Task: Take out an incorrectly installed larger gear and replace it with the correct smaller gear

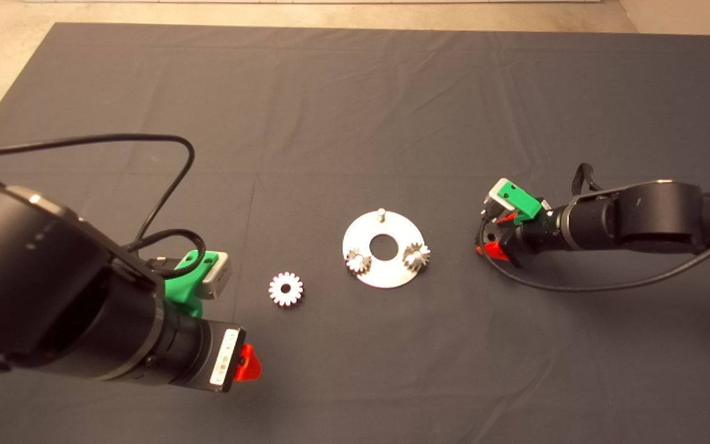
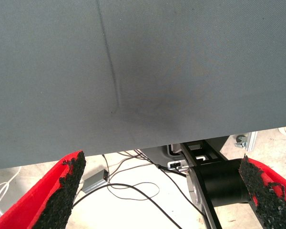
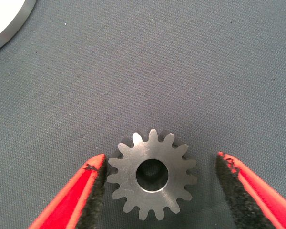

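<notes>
Right gripper [image 3: 157, 191] low over the mat, jaws open astride the smaller gear [image 3: 151, 173], which lies flat beside the plate [image 1: 392, 271]. Centre, then close across the teeth. Larger gear [image 1: 286, 288] lies off-plate; left gripper [image 2: 162, 191] idle, jaws open.

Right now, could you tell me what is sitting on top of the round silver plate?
On the silver plate two small shiny gears sit on pegs, and a third peg stands bare beside the centre hole. Whatever lies beneath the plate is covered.
</notes>
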